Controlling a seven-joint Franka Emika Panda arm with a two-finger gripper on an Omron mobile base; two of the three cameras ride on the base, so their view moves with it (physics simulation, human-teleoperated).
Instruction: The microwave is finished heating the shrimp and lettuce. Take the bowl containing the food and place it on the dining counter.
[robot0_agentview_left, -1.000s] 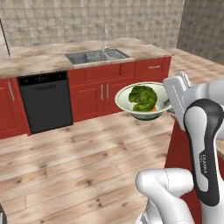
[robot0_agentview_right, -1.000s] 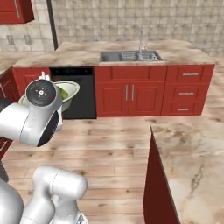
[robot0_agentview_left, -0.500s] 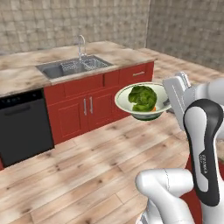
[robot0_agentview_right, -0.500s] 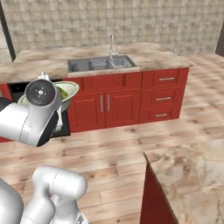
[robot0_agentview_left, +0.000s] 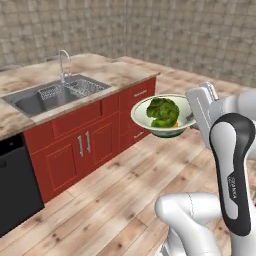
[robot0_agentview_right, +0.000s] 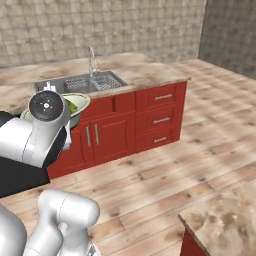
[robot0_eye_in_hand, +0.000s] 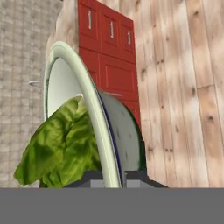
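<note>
The bowl (robot0_agentview_left: 144, 113) hangs level in the air above the wooden floor, with my gripper (robot0_agentview_left: 192, 118) shut on its right rim. The lettuce (robot0_agentview_left: 162, 111) fills the bowl's middle, and a small orange shrimp (robot0_agentview_left: 173, 125) piece peeks out at its near edge. From the right base view the bowl (robot0_agentview_right: 80, 116) sticks out behind my wrist, lettuce (robot0_agentview_right: 73, 105) just showing. In the hand view the rim (robot0_eye_in_hand: 89, 109) runs down between my fingertips (robot0_eye_in_hand: 114, 177), lettuce (robot0_eye_in_hand: 61, 148) to its left. A corner of the dining counter (robot0_agentview_right: 225, 220) lies at the lower right. The microwave is out of view.
A steel sink (robot0_agentview_left: 55, 95) with a faucet (robot0_agentview_left: 63, 62) sits in a beige counter over red cabinets (robot0_agentview_left: 95, 137) to the left. A black dishwasher (robot0_agentview_left: 15, 185) stands at the far left. Open wooden floor (robot0_agentview_right: 165, 165) stretches between the cabinets and the dining counter.
The whole picture has swung, so the base has turned: sink counter and dishwasher slid leftward in both base views. The bowl stays held in the same place relative to my arm.
</note>
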